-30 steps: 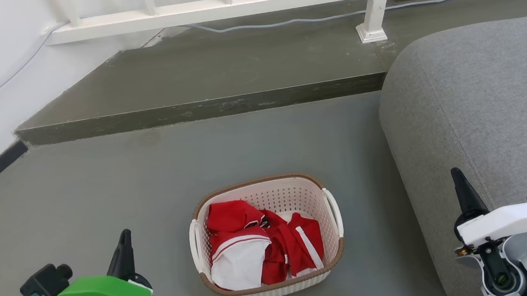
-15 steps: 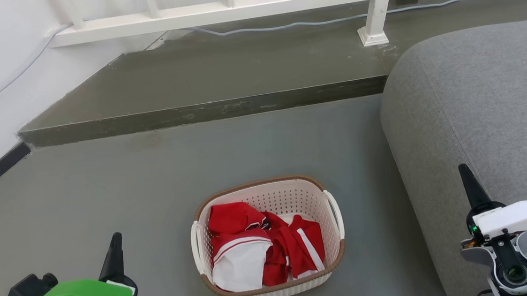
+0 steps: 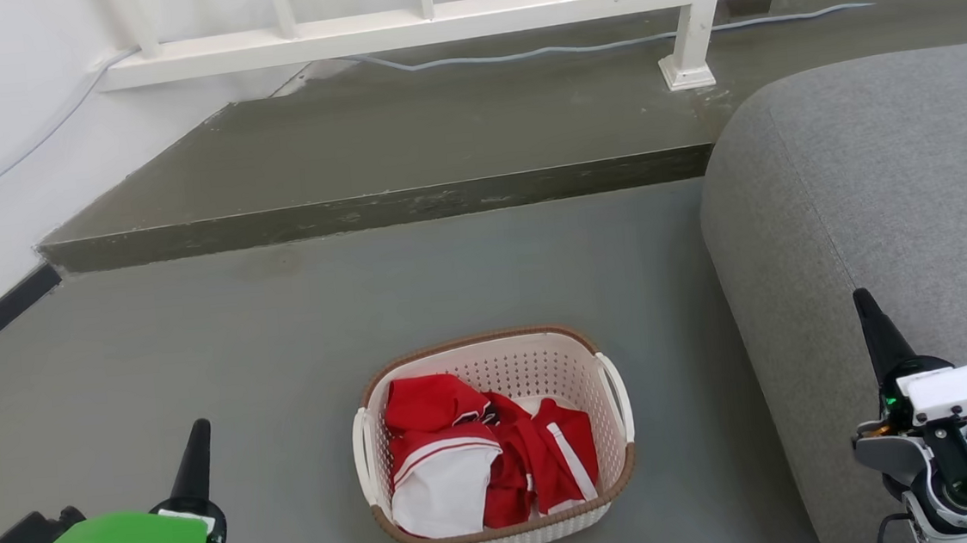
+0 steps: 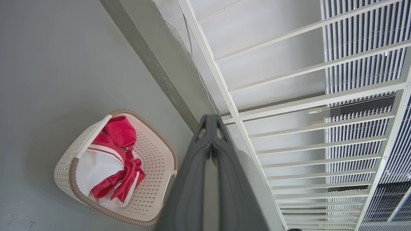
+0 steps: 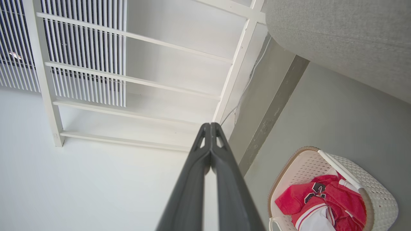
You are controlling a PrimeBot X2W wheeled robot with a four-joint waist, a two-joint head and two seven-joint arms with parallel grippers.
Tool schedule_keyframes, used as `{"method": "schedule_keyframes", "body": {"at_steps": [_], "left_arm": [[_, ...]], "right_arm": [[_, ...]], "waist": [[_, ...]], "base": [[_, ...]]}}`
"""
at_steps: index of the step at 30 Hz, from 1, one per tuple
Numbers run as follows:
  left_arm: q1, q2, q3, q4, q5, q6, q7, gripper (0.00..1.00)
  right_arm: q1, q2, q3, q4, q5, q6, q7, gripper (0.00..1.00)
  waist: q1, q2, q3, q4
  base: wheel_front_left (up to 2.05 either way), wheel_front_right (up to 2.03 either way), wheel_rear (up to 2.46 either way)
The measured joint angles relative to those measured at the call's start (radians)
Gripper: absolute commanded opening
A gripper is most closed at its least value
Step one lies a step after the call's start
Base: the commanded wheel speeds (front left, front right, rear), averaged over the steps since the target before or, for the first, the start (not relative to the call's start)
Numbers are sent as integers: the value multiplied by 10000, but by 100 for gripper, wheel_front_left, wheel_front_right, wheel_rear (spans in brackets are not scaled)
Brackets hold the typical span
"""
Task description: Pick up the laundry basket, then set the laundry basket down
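Left hand (image 3: 199,428) and right hand (image 3: 864,302), low at either side of the head view, point their fingers up, pressed together and holding nothing. The laundry basket (image 3: 508,366), with red-and-white clothes (image 3: 481,461) in it, stands on the grey floor (image 3: 282,339) between them, near a grey sofa (image 3: 874,189). A raised step (image 3: 375,207) and a white railing (image 3: 514,0) lie beyond.
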Motion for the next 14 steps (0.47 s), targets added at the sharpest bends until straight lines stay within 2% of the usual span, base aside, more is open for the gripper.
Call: {"method": "schedule_keyframes", "body": {"at_steps": [14], "left_arm": [[-96, 2, 443, 184, -1852, -351, 330, 0]], "right_arm": [[-91, 148, -541, 105, 1751, 265, 439, 0]], "waist": [[0, 0, -83, 41]], "base": [[0, 0, 0]]}}
